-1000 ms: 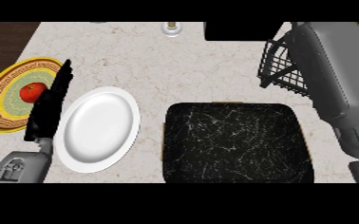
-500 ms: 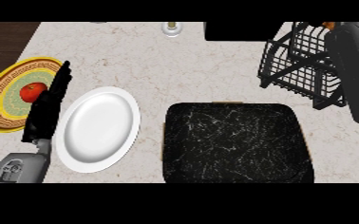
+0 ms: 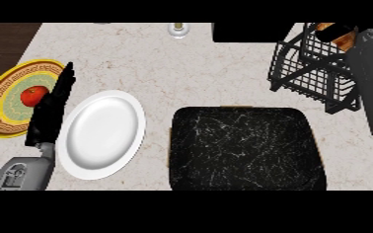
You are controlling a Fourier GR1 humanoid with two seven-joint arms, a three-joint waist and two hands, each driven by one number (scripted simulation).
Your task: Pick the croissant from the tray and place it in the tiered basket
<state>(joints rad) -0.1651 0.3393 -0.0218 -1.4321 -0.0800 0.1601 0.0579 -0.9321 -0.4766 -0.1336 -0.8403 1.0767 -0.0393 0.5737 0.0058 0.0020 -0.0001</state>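
Observation:
The brown croissant (image 3: 338, 33) shows at the top of the black wire tiered basket (image 3: 310, 76) at the counter's far right. My right forearm (image 3: 362, 64) runs up the right edge to it. Only a dark bit of my right hand (image 3: 326, 27) shows just beside the croissant, and I cannot tell whether the two touch. The black marbled tray (image 3: 244, 150) in the lower middle has nothing on it. My left hand (image 3: 53, 107) rests open at the left, fingers straight and pointing up, between the two plates.
A white plate (image 3: 102, 133) lies left of the tray. A yellow patterned plate (image 3: 15, 86) with a red tomato (image 3: 30, 96) sits at the far left edge. A small glass jar (image 3: 178, 29) stands at the back, next to a dark block (image 3: 247, 32).
My right forearm has swung right and back, uncovering most of the basket. The croissant now shows at the basket's top. The left hand has not moved.

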